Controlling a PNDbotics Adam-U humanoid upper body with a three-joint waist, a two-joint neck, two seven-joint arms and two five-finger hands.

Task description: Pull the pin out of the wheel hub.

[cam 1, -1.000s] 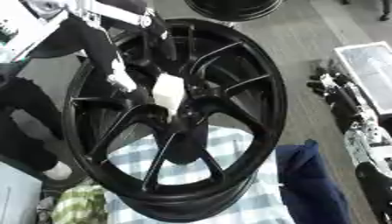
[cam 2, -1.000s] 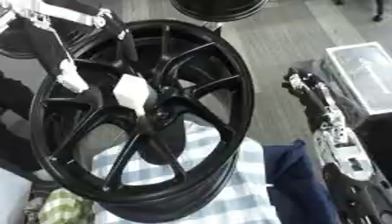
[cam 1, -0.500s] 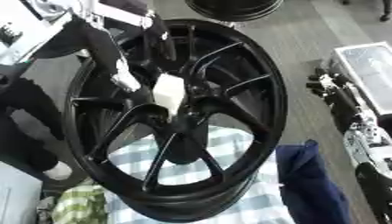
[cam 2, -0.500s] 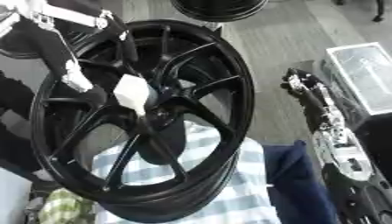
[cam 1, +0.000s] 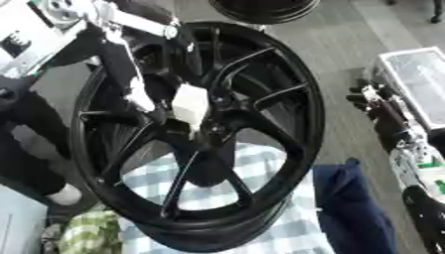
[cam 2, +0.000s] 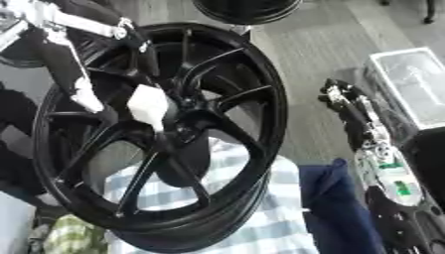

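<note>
A large black wheel hub (cam 1: 287, 84) stands tilted on a blue-and-white checked cloth (cam 1: 260, 191). A white block-shaped pin (cam 1: 189, 104) sticks out of its centre, where the spokes meet. My left arm (cam 1: 130, 22) comes in from the upper left, and the left hand (cam 1: 139, 96) sits among the spokes right beside the pin's left side. It is open and does not hold the pin. My right hand (cam 2: 347, 111) rests open at the right edge, fingers pointing up, well away from the hub.
A dark blue cloth (cam 1: 356, 208) lies to the right of the hub. A clear plastic box (cam 1: 417, 74) sits on the grey floor at the right. Another black wheel (cam 1: 260, 7) shows at the top edge. A green checked cloth (cam 1: 87, 233) lies at the lower left.
</note>
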